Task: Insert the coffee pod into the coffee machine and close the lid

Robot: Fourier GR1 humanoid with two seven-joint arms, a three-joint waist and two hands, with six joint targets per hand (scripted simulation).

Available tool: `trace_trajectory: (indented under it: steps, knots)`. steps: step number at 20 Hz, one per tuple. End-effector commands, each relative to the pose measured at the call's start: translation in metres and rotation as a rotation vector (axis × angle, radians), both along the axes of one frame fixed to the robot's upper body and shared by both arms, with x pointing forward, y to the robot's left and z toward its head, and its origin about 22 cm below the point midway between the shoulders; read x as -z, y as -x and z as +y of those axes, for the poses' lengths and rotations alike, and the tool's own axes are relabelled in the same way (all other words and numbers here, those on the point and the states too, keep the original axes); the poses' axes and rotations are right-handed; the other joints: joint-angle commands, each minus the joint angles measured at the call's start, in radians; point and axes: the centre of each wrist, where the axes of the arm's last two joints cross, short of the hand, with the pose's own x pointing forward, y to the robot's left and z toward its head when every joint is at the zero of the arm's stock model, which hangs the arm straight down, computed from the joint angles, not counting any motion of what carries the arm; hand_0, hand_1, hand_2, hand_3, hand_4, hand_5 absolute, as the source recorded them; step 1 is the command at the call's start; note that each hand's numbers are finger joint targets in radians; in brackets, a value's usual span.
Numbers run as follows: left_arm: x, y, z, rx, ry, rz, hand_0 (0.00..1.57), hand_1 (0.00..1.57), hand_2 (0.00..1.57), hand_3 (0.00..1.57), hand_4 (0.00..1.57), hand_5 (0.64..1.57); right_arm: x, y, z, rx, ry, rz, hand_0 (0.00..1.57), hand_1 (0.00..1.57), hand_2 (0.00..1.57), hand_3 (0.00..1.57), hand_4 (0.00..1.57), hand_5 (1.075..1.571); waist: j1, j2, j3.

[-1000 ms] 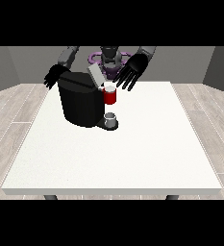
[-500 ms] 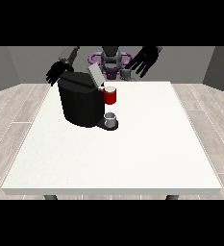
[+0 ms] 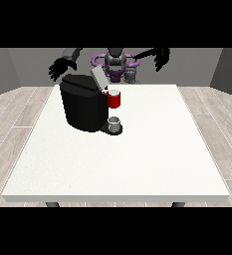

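The big black coffee machine (image 3: pixel 85 107) stands on the far left part of the white surface (image 3: pixel 152 159), with its lid (image 3: pixel 98 78) tilted up and a red thing at the machine (image 3: pixel 114 99) sticking out in front. A small grey thing (image 3: pixel 115 122) sits on its base. The near half and the right side of the surface have lots of room for a hand to pass.

White table (image 3: pixel 137 164), wood-plank floor (image 3: pixel 18 107), grey walls (image 3: pixel 18 67) behind.

Even, bright light; no visible shadow under the coffee machine (image 3: pixel 85 107).
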Motion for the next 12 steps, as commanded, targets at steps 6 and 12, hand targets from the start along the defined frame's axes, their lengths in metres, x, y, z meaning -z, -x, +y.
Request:
trace_trajectory:
  steps: [6, 12]
  knots:
    - [0.064, 0.046, 0.031, -0.101, 0.174, 0.119, 0.00, 0.00, 0.00, 0.00, 0.00, 1.571, -0.045, -0.014, 0.011, -0.185, 0.040, -0.084, 0.00, 0.00, 0.00, 0.00, 0.37, 1.571, 0.028, -0.086, -0.0003]
    - [0.077, 0.059, 0.010, -0.076, 0.299, 0.156, 0.00, 0.00, 0.00, 0.00, 0.06, 1.571, -0.081, -0.035, 0.000, -0.228, 0.094, -0.148, 0.00, 0.00, 0.00, 0.00, 0.04, 1.571, 0.104, -0.105, 0.0002]
